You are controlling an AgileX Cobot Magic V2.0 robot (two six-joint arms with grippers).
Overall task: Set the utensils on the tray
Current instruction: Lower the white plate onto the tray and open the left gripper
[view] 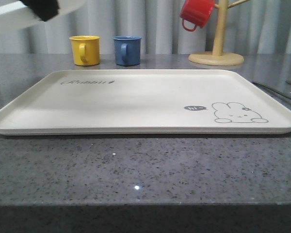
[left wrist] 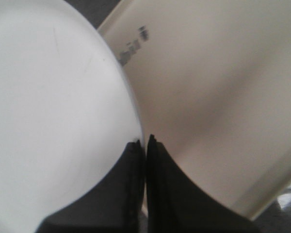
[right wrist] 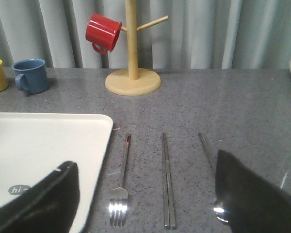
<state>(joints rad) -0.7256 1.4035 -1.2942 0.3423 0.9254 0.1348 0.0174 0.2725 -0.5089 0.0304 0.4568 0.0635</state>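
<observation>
The cream tray (view: 136, 102) with the rabbit drawing lies flat in the middle of the table with nothing on it. My left gripper (view: 41, 8) is high above the tray's far left corner, shut on the rim of the white plate (view: 9, 17). In the left wrist view the plate (left wrist: 48, 121) hangs over the tray (left wrist: 218, 97), its edge pinched at my left gripper (left wrist: 145, 141). To the right of the tray (right wrist: 39, 141) a fork (right wrist: 120, 194), chopsticks (right wrist: 167, 179) and a spoon (right wrist: 207, 150) lie side by side. My right gripper (right wrist: 145, 160) hovers open above them; one finger hides the spoon's bowl.
A yellow mug (view: 85, 49) and a blue mug (view: 127, 50) stand behind the tray. A red mug (view: 196, 13) hangs on a wooden mug tree (view: 216, 57) at the back right. Bare grey countertop runs along the front edge.
</observation>
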